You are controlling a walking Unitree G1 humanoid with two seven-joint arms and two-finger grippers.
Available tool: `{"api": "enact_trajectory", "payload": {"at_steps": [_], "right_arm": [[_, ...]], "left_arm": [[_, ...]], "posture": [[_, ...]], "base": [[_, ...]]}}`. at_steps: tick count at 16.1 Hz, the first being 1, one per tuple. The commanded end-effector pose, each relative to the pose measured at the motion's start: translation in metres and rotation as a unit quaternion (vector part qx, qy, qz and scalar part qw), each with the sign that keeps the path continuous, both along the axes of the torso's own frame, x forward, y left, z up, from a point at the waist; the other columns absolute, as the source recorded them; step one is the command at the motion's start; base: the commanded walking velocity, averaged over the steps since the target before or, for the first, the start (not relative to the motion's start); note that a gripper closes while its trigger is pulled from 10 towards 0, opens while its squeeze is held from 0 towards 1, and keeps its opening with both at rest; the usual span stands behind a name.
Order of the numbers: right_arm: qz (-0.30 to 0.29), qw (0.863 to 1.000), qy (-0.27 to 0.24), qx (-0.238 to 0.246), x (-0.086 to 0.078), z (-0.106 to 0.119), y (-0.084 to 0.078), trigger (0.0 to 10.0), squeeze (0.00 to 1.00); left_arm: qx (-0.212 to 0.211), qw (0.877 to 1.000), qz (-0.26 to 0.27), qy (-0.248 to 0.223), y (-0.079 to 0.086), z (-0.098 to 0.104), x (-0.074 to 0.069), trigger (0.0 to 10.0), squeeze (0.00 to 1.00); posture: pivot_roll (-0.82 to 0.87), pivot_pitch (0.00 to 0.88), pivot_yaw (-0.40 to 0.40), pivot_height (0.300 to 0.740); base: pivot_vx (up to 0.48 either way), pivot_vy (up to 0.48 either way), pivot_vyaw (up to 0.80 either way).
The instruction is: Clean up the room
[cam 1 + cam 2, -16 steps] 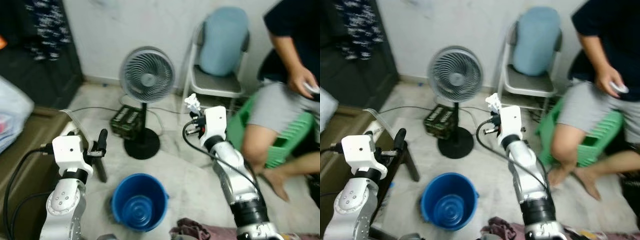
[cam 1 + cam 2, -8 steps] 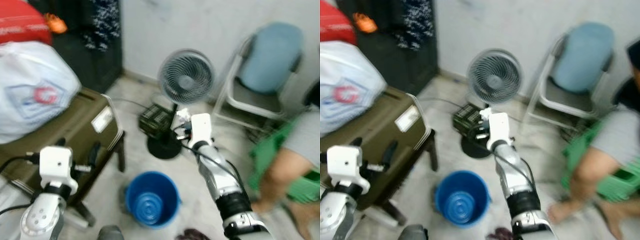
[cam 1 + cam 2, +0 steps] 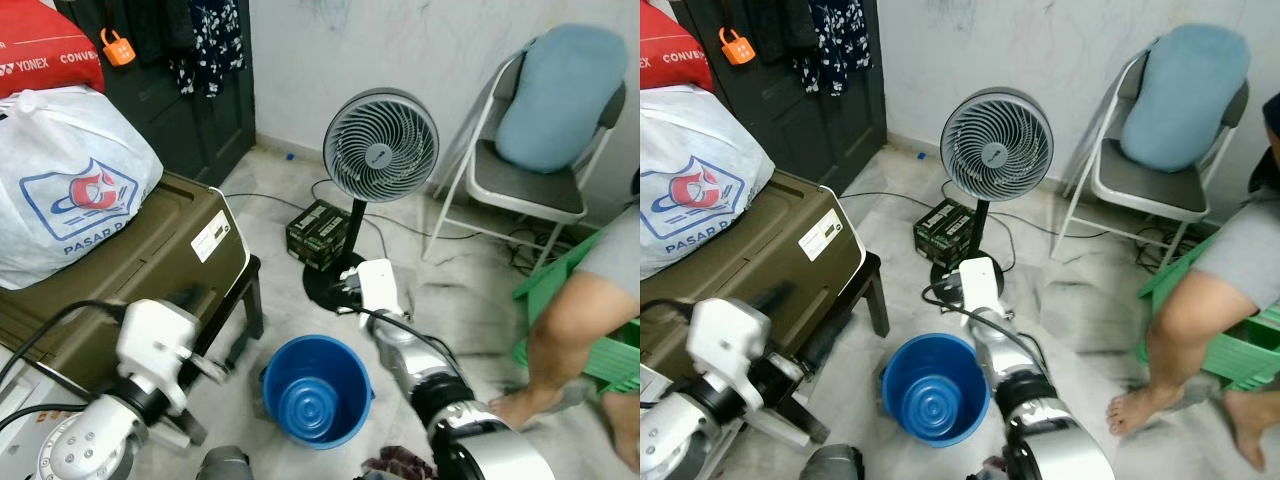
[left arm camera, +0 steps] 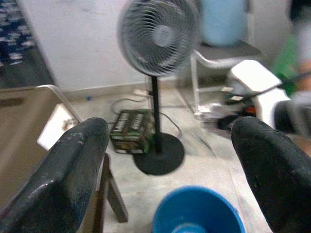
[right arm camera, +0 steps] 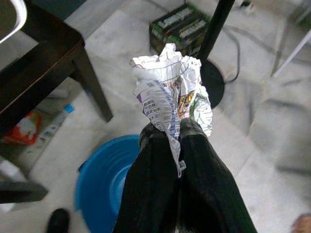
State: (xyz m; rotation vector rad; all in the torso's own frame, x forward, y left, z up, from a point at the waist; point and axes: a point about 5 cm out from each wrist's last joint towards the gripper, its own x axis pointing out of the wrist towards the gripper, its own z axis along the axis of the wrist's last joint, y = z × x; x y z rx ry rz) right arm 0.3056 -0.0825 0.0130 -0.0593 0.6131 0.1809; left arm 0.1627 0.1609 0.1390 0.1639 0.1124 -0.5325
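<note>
Two black fingers of the right gripper [image 5: 180, 145] pinch a crumpled paper [image 5: 170, 92], sticking out past their tips above the blue bucket [image 3: 317, 389]. Left gripper [image 4: 170, 160] is spread wide.

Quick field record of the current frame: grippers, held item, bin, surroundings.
right gripper: shut on crumpled paper, held above the floor near the blue bucket's rim
left gripper: open, empty, facing the fan
blue bucket: upright on floor, no trash visible inside
fan: standing behind bucket, green box at its base
left side: olive case with white plastic bag on top
right side: folding chair, seated person's leg
</note>
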Motion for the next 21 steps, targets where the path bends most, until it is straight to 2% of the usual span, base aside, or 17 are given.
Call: {"api": "enact_trajectory", "payload": {"at_steps": [1, 4, 5, 6, 8, 13, 16, 21], "right_arm": [[-0.009, 1.000, -0.002, 0.003, 0.003, 0.001, 0.000, 10.0, 0.00], [-0.020, 0.999, 0.025, 0.012, -0.004, -0.007, 0.009, 10.0, 0.00], [-0.014, 0.999, 0.029, -0.002, -0.005, -0.009, 0.013, 10.0, 0.00], [-0.013, 0.999, 0.033, -0.036, -0.008, -0.013, 0.010, 10.0, 0.00], [-0.010, 0.997, 0.032, -0.073, -0.010, -0.016, 0.007, 10.0, 0.00], [-0.040, 0.994, 0.051, -0.093, -0.016, -0.026, -0.012, 10.0, 0.00], [-0.062, 0.994, 0.038, -0.083, -0.012, -0.022, -0.013, 10.0, 0.00], [-0.076, 0.996, 0.010, -0.052, -0.002, -0.012, -0.012, 10.0, 0.00]], "left_arm": [[0.015, 1.000, -0.020, 0.002, -0.005, 0.003, -0.005, 10.0, 0.00], [0.026, 0.999, -0.018, 0.025, 0.000, 0.005, -0.021, 10.0, 0.00], [0.027, 0.999, -0.012, 0.035, 0.005, 0.007, -0.024, 10.0, 0.00], [0.031, 0.999, -0.013, 0.038, 0.007, 0.008, -0.026, 10.0, 0.00], [0.037, 0.998, -0.013, 0.043, 0.009, 0.010, -0.028, 10.0, 0.00], [0.043, 0.997, -0.016, 0.064, 0.011, 0.013, -0.039, 10.0, 0.00], [0.044, 0.997, -0.006, 0.070, 0.014, 0.012, -0.044, 10.0, 0.00], [0.046, 0.996, -0.009, 0.073, 0.014, 0.014, -0.043, 10.0, 0.00]], "posture": [[0.24, 0.101, -0.044, 0.740], [0.28, 0.142, -0.019, 0.740], [0.29, 0.155, -0.011, 0.740], [0.30, 0.158, -0.009, 0.740], [0.31, 0.160, -0.006, 0.740], [0.33, 0.190, 0.005, 0.740], [0.33, 0.196, 0.011, 0.740], [0.33, 0.204, 0.021, 0.740]], "base": [[0.000, 0.000, 0.00], [0.000, 0.000, 0.00], [0.000, 0.000, 0.00], [0.000, 0.000, 0.00], [0.000, 0.000, 0.00], [0.000, 0.000, 0.00], [0.000, 0.000, 0.00], [0.000, 0.000, 0.00]]}}
